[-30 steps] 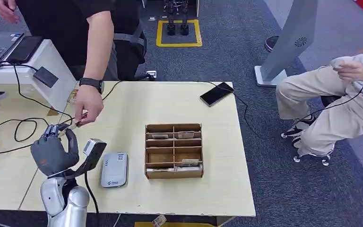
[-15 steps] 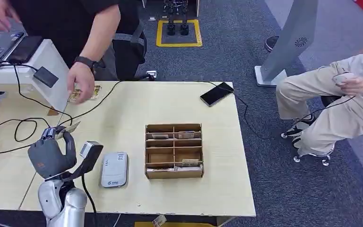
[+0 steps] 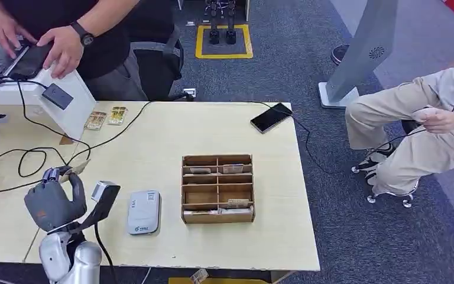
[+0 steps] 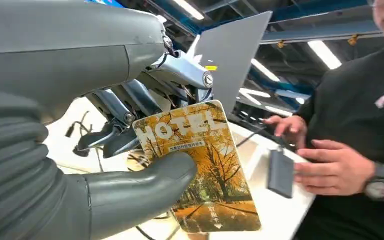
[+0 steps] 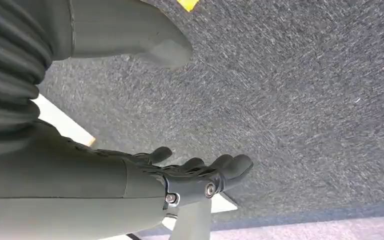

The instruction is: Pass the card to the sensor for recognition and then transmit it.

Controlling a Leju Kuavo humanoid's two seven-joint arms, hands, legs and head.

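My left hand (image 3: 53, 201) is raised over the table's front left and pinches a yellow hotel card (image 3: 78, 167) between thumb and fingers. The left wrist view shows the card (image 4: 207, 165) close up, printed with autumn trees, under the thumb of my left hand (image 4: 130, 187). A white-grey card reader (image 3: 143, 212) lies flat on the table, just right of that hand. My right hand (image 5: 185, 175) hangs over grey carpet, fingers stretched out, holding nothing.
A wooden compartment box (image 3: 217, 188) stands mid-table with a black phone (image 3: 271, 117) behind it. Two cards (image 3: 106, 117) and cables (image 3: 29, 160) lie back left by a white stand carrying a small dark box (image 3: 57, 96). A person (image 3: 65, 44) handles a device there; another person (image 3: 437, 118) sits at right.
The person's hand let go of the card and drew back to the devices at the back left. My left hand, holding the card, sank slightly left and nearer to me.
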